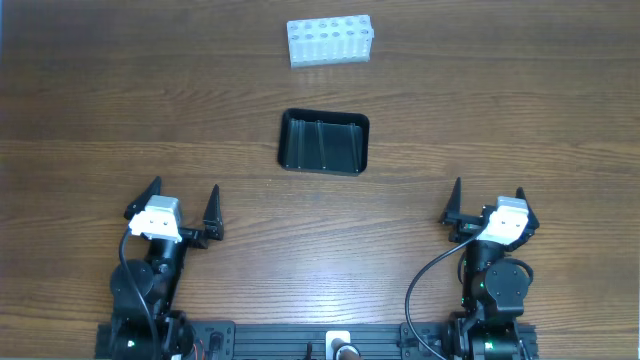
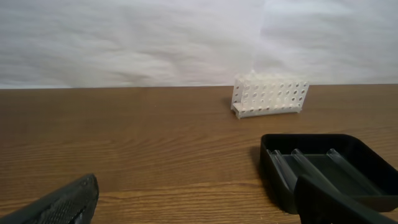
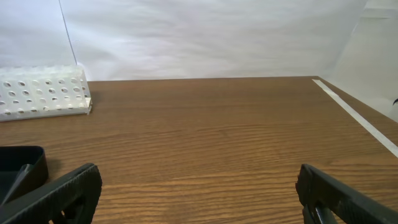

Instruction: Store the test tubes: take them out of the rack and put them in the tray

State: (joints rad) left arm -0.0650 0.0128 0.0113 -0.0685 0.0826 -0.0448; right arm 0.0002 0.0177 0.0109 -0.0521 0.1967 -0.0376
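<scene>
A white test-tube rack point(image 1: 330, 41) stands at the far middle of the wooden table, also seen as a perforated white block point(image 2: 270, 96) point(image 3: 42, 92). In front of it lies a black tray point(image 1: 324, 142) point(image 2: 323, 169) with three clear tubes lying side by side inside; its corner shows in the right wrist view point(image 3: 22, 162). My left gripper point(image 1: 185, 207) rests open near the front left, far from both. My right gripper point(image 1: 487, 201) rests open near the front right, with nothing between its fingers.
A pale backdrop rises behind the table's far edge. A strip of white tape point(image 3: 357, 115) runs along the table at the right. Bare wood lies between the grippers and the tray.
</scene>
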